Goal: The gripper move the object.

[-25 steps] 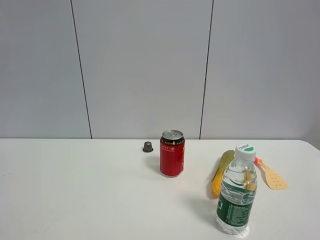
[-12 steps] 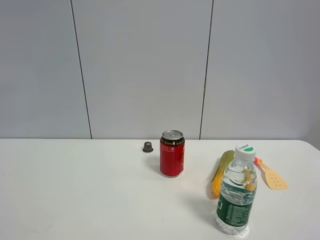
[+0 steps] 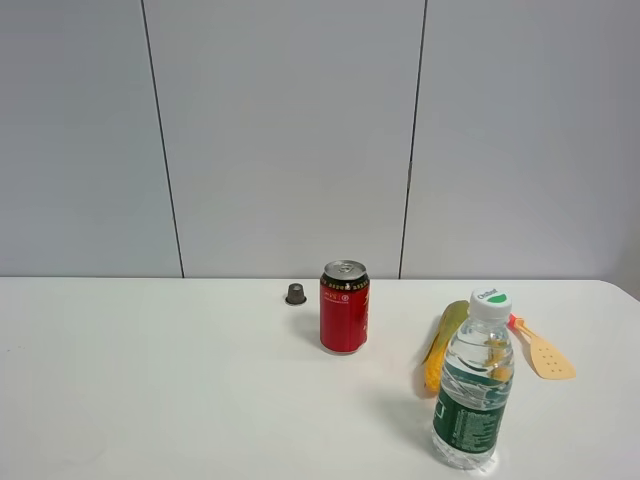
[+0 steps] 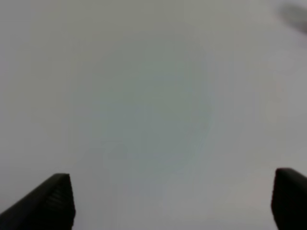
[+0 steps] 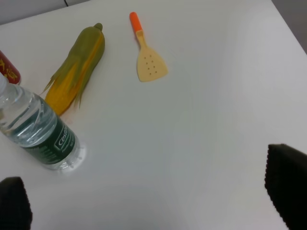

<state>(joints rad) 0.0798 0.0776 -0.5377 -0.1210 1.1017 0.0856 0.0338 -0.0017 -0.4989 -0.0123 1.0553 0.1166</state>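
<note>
While no arm shows in the high view, the water bottle (image 3: 474,383) stands upright at the near right of the white table (image 3: 150,380), just in front of an ear of corn (image 3: 444,342). A red can (image 3: 344,306) stands further back, near the middle. From the left wrist, the left gripper (image 4: 168,201) is spread wide over bare table. From the right wrist, the right gripper (image 5: 153,201) is spread wide too, holding nothing, with the bottle (image 5: 36,130) beside the corn (image 5: 76,69) and a spatula (image 5: 146,52).
</note>
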